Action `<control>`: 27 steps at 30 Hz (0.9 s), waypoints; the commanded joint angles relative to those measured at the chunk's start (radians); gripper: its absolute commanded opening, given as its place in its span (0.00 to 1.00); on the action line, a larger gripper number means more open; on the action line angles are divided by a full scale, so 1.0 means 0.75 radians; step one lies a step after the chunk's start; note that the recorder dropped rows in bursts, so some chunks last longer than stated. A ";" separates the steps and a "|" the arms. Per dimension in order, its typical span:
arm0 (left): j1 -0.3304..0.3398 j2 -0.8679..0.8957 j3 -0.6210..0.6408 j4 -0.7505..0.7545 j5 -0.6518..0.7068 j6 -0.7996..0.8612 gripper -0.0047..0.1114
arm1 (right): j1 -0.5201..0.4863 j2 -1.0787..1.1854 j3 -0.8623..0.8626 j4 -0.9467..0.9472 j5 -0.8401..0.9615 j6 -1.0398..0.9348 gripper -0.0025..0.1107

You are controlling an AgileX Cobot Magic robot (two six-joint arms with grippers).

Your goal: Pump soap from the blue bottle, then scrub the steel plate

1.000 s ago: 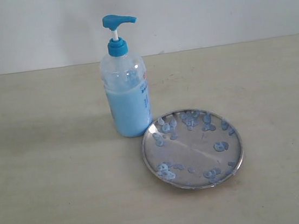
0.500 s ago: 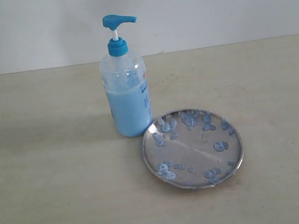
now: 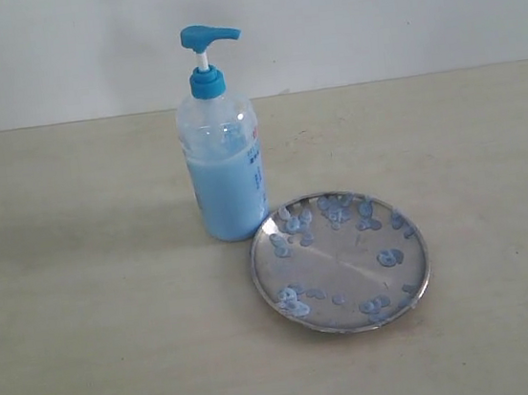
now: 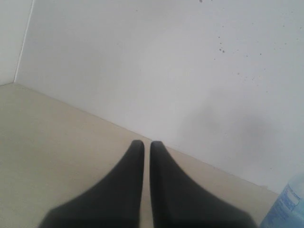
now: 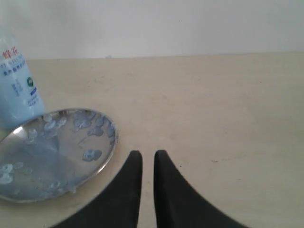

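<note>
The left gripper and right gripper each show jaws drawn almost together, a thin slit between them, holding nothing. Neither appears in the exterior view.

The blue bottle stands upright on the table, left of centre. The steel plate lies near and right of it, its rim just beside the bottle base.

Hazards:
- The bottle is tall and narrow. An off-axis press on the pump head is likely to tip it.
- The nozzle points right, so the soap may fall short of the plate.
- The plate is unsecured and slick. Scrubbing pressure may slide it.
</note>
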 commanded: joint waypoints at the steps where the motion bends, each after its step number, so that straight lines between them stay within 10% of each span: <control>1: 0.005 -0.005 0.005 -0.011 -0.008 -0.009 0.08 | -0.027 -0.007 0.007 0.095 0.022 -0.185 0.02; 12: 0.005 -0.005 0.005 -0.011 -0.010 -0.009 0.08 | -0.285 -0.007 0.007 0.430 -0.003 -0.521 0.02; 27: 0.005 -0.005 0.005 -0.011 -0.010 -0.009 0.08 | -0.141 -0.007 0.007 0.185 -0.003 -0.352 0.02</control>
